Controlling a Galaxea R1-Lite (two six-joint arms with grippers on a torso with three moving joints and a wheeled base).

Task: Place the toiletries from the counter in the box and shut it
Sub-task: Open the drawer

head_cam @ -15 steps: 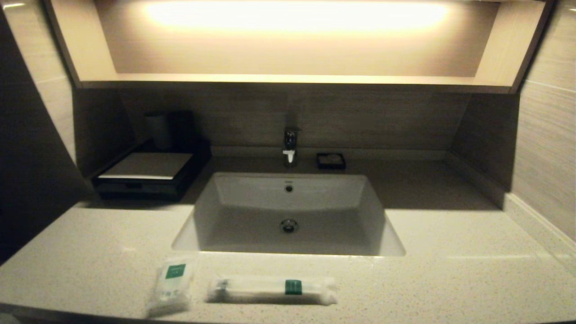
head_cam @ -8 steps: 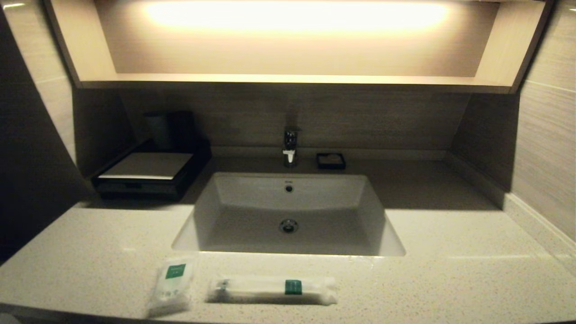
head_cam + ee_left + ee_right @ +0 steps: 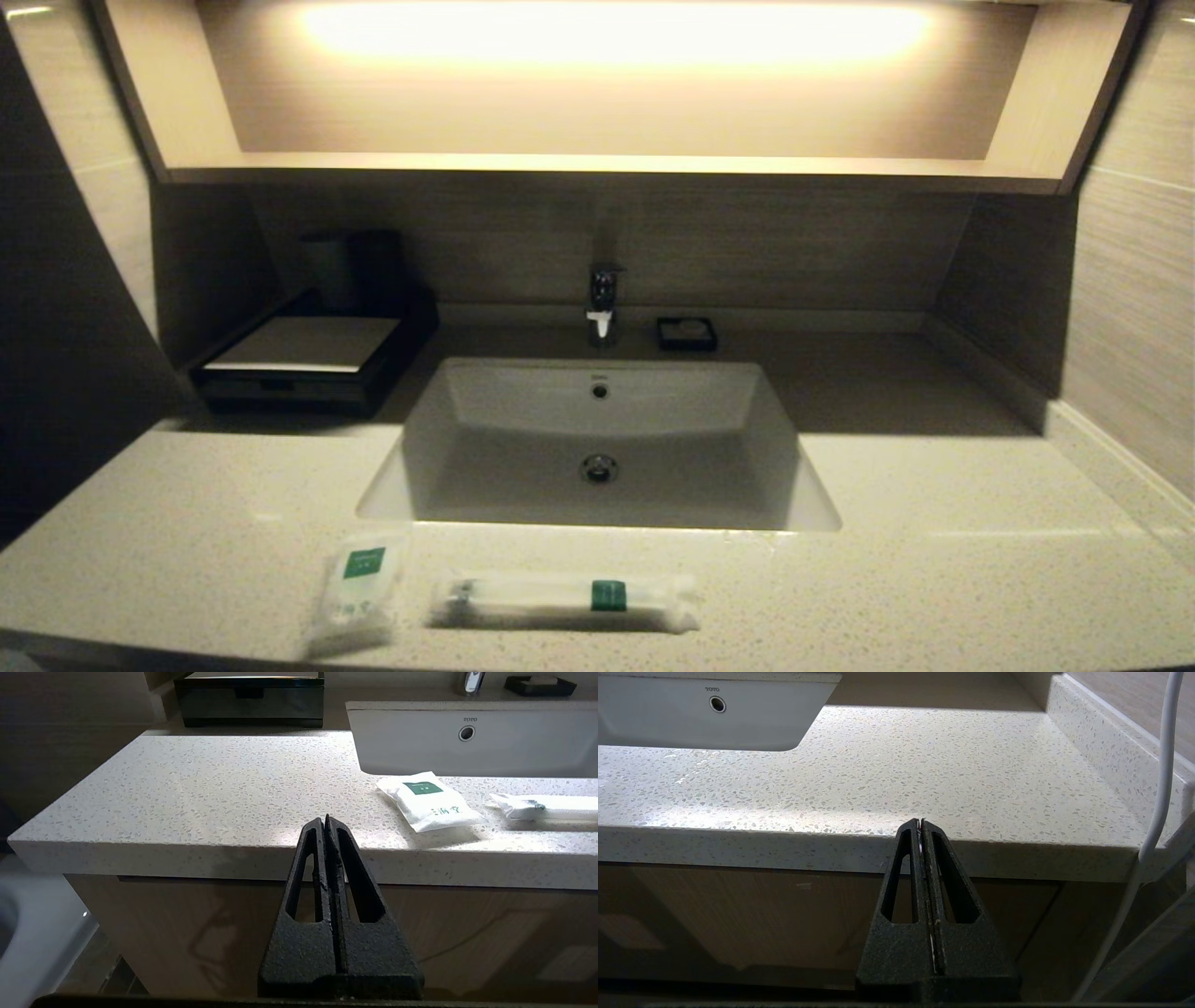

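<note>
Left gripper point(image 3: 325, 820): fingers pressed together, nothing between them. It hangs in front of the counter's front edge, above the level of the top surface, on the robot's left side. Right gripper point(image 3: 920, 822): fingers likewise pressed flat against each other, empty, parked before the front edge on the right side. Neither gripper appears in the head view.

Counter point(image 3: 934, 579): pale speckled stone. Both toiletries lie on its front strip, between the sink and the front edge. The small pouch point(image 3: 357, 590) lies flat left of centre, green label facing up. The long packet point(image 3: 565, 599) lies just to its right, lengthwise along the front edge, close to the pouch but apart from it. Its green label sits right of its middle.

Sink point(image 3: 597, 401): white, rectangular, sunk into the counter centre; the basin holds no loose item, only the drain and overflow fittings.

Box point(image 3: 303, 359): at the rear left corner, pale top panel up, drawer tray pushed in flush with the front. Contents cannot be seen. A dark cup point(image 3: 329, 269) stands behind it.

Small black dish point(image 3: 687, 333): beside the tap point(image 3: 602, 303), holding a pale object.
</note>
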